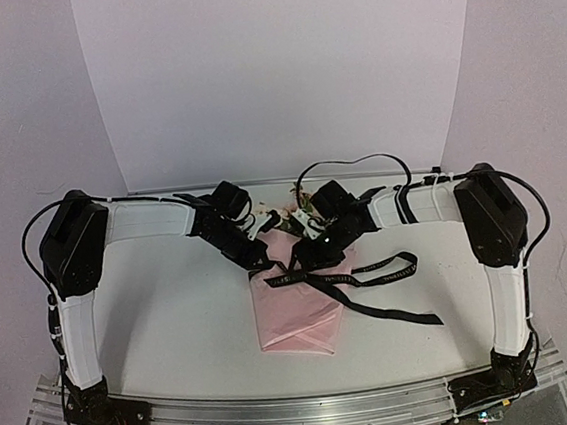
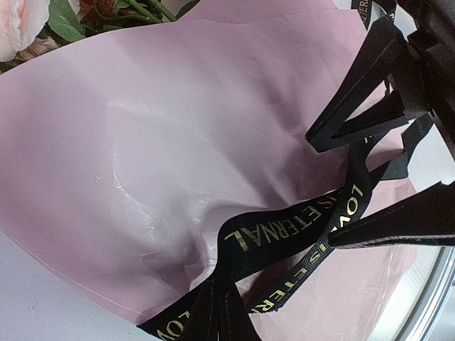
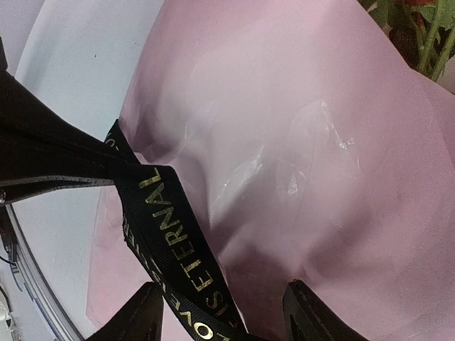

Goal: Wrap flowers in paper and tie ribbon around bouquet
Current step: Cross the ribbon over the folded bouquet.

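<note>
Left gripper was clamped shut on the ribbon at the pinched waist of the bouquet, which lay mid-table between the arms with the flowers poking out the far end. The right gripper had its jaws apart, a strand running loose between them. Wrapping looked done to me, with the paper folded round the stems and the ribbon cinching it. I'd guess a proper knot or bow was left, since the long tails trailed off right.
</note>
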Robot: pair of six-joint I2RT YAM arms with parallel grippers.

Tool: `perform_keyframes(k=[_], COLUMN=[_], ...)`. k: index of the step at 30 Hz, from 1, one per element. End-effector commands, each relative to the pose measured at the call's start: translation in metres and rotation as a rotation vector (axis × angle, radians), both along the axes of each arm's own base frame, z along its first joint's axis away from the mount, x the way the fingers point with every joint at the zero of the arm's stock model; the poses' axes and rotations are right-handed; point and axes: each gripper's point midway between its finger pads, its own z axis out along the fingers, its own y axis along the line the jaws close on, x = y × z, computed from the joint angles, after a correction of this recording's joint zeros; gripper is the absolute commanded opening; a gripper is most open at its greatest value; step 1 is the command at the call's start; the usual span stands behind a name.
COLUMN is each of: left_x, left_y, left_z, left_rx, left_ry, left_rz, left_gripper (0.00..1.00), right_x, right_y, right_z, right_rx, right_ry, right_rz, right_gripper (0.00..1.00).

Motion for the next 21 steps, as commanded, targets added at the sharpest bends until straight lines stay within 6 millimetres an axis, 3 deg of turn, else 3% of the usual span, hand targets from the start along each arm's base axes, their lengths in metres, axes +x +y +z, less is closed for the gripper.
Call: perform_keyframes(k=[1, 7, 11, 21], left_x=[0.013, 0.012, 0.012, 0.013], left_y=[-0.01, -0.01, -0.01, -0.01], left_z=[0.024, 0.028, 0.028, 0.03], left_rx=[-0.063, -0.067, -0.069, -0.075], left_ry=[-0.048, -0.051, -0.05, -0.05], left_rz=[0.008, 0.007, 0.007, 0.008], left_gripper=[0.0, 0.0, 0.0, 0.0], right_x=[-0.003, -0.011, -0.011, -0.003], right_y=[0.008, 0.006, 0.006, -0.004], right_z=[0.036, 0.03, 0.019, 0.014], right_rx=[0.071, 0.039, -0.003, -0.092], right_ry=[-0.038, -0.036, -0.039, -0.087], right_rz=[0.009, 0.036, 0.04, -0.004], right_gripper=[0.56, 0.61, 0.58, 0.3])
